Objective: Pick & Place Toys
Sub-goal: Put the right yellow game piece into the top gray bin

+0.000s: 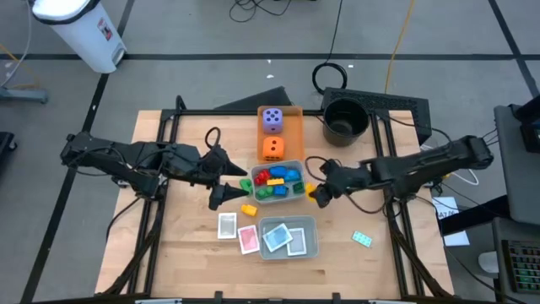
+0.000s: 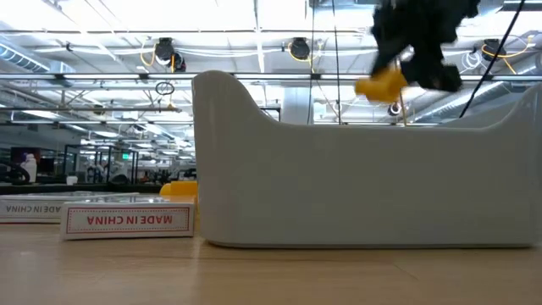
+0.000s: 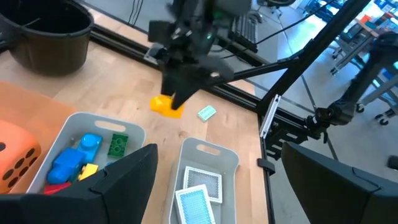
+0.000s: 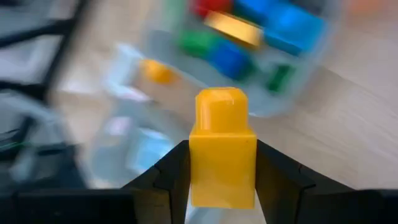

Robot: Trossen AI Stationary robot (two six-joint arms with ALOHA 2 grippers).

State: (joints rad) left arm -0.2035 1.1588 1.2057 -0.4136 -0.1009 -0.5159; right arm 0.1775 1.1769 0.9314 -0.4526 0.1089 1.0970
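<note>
Right end effector (image 4: 222, 180) clamped on small yellow plastic brick (image 4: 222, 163), raised off the wooden tabletop (image 1: 169, 245), just beside the grey rectangular tray of bricks (image 1: 297, 196). In the low view the near grey card tray (image 2: 364, 182) hides most of the tabletop. Left end effector (image 1: 229, 181), fingers spread and empty, on that brick tray's other side.
</note>
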